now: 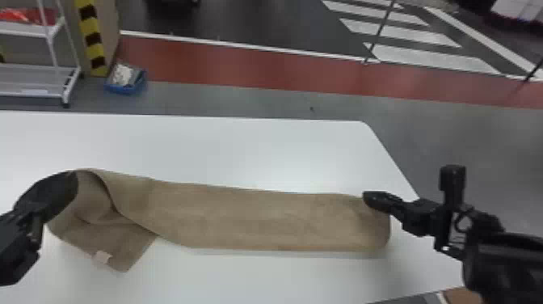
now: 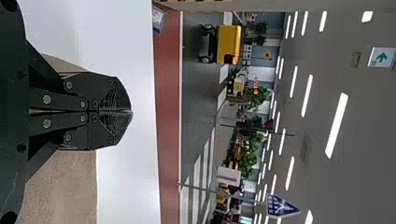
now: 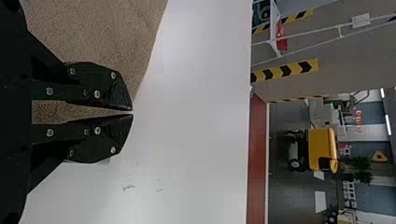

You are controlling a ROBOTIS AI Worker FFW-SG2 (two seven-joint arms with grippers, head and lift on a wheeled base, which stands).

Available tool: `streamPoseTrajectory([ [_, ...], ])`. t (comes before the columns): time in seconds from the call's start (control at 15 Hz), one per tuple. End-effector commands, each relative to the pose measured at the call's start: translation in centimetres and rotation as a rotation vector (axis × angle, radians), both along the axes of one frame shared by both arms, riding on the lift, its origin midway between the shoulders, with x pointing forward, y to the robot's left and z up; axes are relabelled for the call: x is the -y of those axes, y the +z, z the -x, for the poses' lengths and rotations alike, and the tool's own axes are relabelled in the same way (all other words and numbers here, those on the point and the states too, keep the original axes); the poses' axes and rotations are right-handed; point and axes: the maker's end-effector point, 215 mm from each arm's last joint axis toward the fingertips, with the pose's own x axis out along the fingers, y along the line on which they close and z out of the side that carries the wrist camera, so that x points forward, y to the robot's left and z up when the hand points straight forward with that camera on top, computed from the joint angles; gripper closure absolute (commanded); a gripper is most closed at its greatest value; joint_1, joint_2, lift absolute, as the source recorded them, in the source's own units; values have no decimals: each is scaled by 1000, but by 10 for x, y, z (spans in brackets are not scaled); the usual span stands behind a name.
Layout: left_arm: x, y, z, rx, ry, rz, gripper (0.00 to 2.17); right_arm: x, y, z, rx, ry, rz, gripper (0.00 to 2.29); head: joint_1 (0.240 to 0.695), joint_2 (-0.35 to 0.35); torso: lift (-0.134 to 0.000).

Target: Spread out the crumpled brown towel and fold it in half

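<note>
The brown towel (image 1: 258, 218) stretches across the white table as a long band, with a shadow under its near edge. Its left end curls over on itself, and a corner with a pale tag points toward the table's front. My left gripper (image 1: 76, 184) is shut on the towel's far left part; in the left wrist view the fingers of the left gripper (image 2: 132, 111) are together, with towel (image 2: 65, 186) on one side. At the far right corner my right gripper (image 1: 365, 197) is closing above the towel; in the right wrist view, brown cloth (image 3: 93, 32) shows between the fingers of the right gripper (image 3: 132, 112).
The white table (image 1: 226, 149) extends beyond the towel, its far right corner angling away. A dark grey and brown object (image 1: 460, 295) lies at the front right edge. On the floor behind stand a white rack (image 1: 36, 81) and a blue bin (image 1: 126, 81).
</note>
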Motion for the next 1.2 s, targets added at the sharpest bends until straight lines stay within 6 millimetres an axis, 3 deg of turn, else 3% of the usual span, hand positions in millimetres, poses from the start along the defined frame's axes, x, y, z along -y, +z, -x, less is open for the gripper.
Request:
streamPoseTrajectory([
  [0.0, -2, -2, -1, -2, 5, 2, 2064, -15, 45, 8, 76, 18, -37, 1983, 695, -261, -120],
  [0.2, -7, -2, -3, -1, 17, 1, 2064, -26, 118, 26, 157, 27, -75, 1983, 695, -244, -120],
  [0.33, -9, -1, -4, 1, 22, 2, 2064, -24, 152, 36, 175, 16, -72, 1919, 695, -233, -120],
  [0.4, -8, -1, -4, 1, 22, 5, 2064, -31, 148, 48, 145, 38, -59, 1430, 695, -233, -120],
  [0.47, -8, -3, -4, -3, 21, 7, 2064, -37, 134, 57, 122, 59, 10, 701, 695, -230, -120],
  [0.53, -8, -4, -4, -4, 22, 6, 2064, -37, 117, 64, 94, 68, 84, 400, 695, -228, -120],
  [0.73, -8, -4, -7, -2, 23, 8, 2064, -38, 94, 81, 109, 127, 261, 397, 695, -227, -120],
  [0.93, -1, -8, -11, -13, 15, 2, 2064, -65, 80, 102, 101, 321, 280, 431, 695, -219, -120],
  [1.13, 3, -7, -14, -19, 9, -2, 2064, -96, 52, 118, 65, 557, 393, 471, 695, -198, -120],
])
